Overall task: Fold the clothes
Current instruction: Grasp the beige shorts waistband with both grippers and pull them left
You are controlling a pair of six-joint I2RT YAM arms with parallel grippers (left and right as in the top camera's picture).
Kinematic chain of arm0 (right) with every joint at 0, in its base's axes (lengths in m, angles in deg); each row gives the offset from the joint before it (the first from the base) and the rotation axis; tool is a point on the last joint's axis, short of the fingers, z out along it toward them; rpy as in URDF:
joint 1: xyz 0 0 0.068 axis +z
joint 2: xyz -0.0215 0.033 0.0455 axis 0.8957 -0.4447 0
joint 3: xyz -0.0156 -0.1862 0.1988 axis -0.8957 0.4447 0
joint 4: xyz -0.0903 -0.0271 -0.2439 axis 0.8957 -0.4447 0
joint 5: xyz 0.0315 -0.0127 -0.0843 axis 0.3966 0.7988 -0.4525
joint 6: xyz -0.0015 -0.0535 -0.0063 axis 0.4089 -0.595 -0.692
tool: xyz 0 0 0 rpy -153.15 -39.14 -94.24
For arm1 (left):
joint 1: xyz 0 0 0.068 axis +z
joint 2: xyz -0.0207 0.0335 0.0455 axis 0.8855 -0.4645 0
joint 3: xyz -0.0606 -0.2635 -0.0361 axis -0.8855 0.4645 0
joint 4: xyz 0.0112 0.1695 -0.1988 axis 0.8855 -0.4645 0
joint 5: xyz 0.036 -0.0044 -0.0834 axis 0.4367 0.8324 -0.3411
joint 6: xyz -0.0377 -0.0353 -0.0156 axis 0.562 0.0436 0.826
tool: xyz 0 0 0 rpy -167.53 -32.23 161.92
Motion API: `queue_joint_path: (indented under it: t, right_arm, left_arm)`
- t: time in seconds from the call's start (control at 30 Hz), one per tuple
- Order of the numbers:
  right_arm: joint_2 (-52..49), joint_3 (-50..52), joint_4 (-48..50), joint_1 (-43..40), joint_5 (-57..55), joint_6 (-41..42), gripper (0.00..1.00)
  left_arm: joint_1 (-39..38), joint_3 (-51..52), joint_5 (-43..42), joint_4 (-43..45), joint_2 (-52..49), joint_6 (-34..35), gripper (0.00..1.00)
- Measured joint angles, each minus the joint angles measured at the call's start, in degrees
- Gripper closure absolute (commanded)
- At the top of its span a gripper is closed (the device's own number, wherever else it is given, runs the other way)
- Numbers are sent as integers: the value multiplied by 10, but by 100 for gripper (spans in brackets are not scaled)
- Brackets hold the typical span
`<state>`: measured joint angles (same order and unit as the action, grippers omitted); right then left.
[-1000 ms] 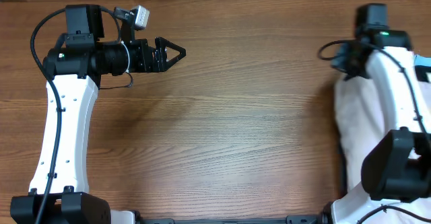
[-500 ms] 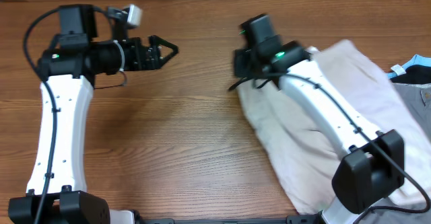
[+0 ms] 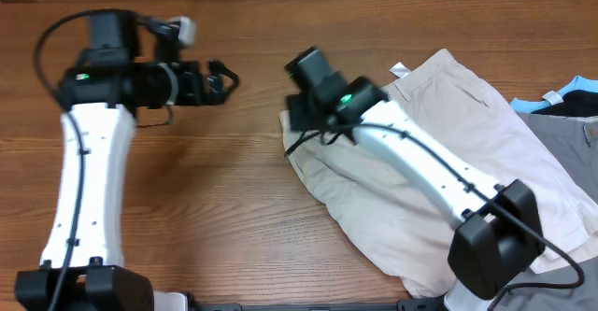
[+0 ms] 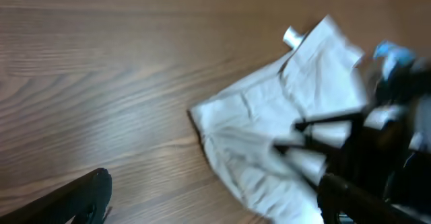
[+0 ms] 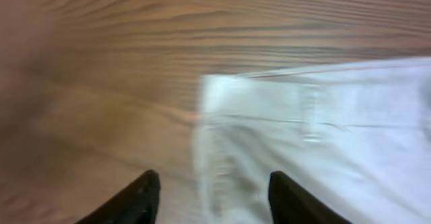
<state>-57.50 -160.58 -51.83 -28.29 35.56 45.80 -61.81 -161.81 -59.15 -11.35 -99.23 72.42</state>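
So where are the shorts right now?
From overhead, the shorts lie on the table's right half, under the right arm, beside a grey garment.

Bright, even light keeps the overhead view sharp except around the moving grippers, while motion blur smears the cream cotton shorts (image 4: 256, 130) in both wrist views.

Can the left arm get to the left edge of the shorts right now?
Probably yes. The left arm, jaws open, hangs over the table, and nothing lies between it and the near edge of the shorts. The right arm crosses only their middle.
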Motion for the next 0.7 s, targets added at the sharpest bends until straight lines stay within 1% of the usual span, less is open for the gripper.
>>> queue_joint_path:
  t: [0.03, 0.07, 0.1, 0.13, 0.17, 0.2, 0.23, 0.3, 0.33, 0.4, 0.43, 0.5, 0.53, 0.57, 0.6, 0.7]
  right_arm:
    - [0, 0, -7, -18, -1, 8, 68]
    - [0, 0, -18, -42, -4, 26, 74]
    - [0, 0, -26, -61, -4, 34, 75]
    - [0, -1, -33, -80, -3, 47, 73]
    - [1, -1, -42, -106, 2, 60, 62]
    - [1, -1, -48, -129, 8, 73, 59]
    - [1, -1, -51, -153, 19, 80, 59]
    - [1, -1, -52, -209, 50, 86, 59]
    - [1, -1, -54, -233, 65, 88, 59]
    - [1, -1, -58, -284, 98, 89, 59]
    - [1, -2, -61, -303, 112, 88, 59]
    - [1, -2, -69, -332, 137, 81, 58]
    - [1, -2, -73, -343, 148, 76, 58]
    - [1, -2, -79, -351, 156, 72, 58]
    - [1, -2, -82, -355, 162, 67, 58]
    - [1, -2, -86, -359, 176, 52, 58]
  left_arm:
    - [-16, 0, 16, 1, -3, -3, 27]
    - [-40, 0, 41, 5, -9, -6, 35]
    - [-59, -1, 59, 10, -17, -9, 41]
    - [-76, -2, 75, 15, -26, -12, 41]
    - [-94, -2, 87, 20, -37, -16, 40]
    - [-110, -3, 97, 26, -51, -18, 34]
    - [-122, -4, 106, 29, -64, -21, 27]
    - [-145, -4, 124, 33, -97, -25, 25]
    - [-155, -4, 132, 37, -115, -25, 26]
    - [-174, -4, 145, 52, -156, -24, 43]
    - [-181, -4, 151, 61, -176, -23, 49]
    - [-194, -4, 161, 82, -213, -23, 67]
    - [-198, -4, 164, 90, -227, -20, 78]
    - [-201, -4, 166, 101, -241, -19, 85]
    - [-203, -4, 168, 110, -251, -19, 88]
    - [-208, -5, 174, 139, -281, -22, 89]
